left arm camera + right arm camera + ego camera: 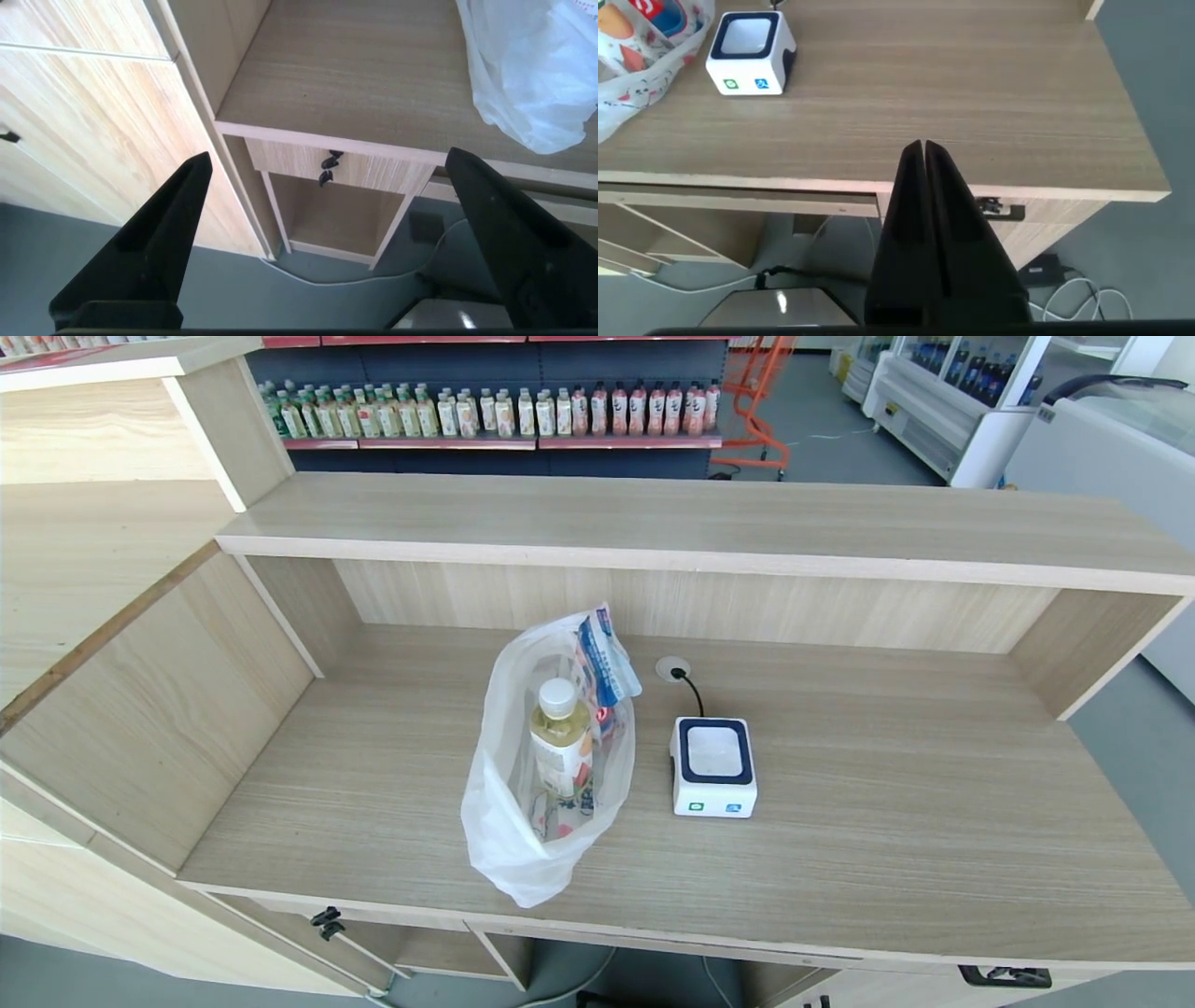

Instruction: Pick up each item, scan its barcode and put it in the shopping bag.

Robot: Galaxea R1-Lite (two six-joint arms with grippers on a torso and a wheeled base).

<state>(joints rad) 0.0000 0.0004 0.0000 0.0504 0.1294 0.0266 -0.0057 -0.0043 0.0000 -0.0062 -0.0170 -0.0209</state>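
The left gripper (329, 159) hung with its fingers spread wide and nothing between them, out in front of the counter's front edge. The right gripper (922, 147) had its fingers pressed flat together, empty, also off the front edge and farther right than the scanner. On the wooden counter (887, 821) the white shopping bag (518, 859) lay open, a white-capped bottle (560, 737) and a blue-and-white packet (602, 658) inside it. Just beside the bag, on its right, stood the white scanner (713, 767), its black cable (693, 693) running back across the counter.

Print on the bottle (560, 747) and scanner (714, 765) is too small to read.
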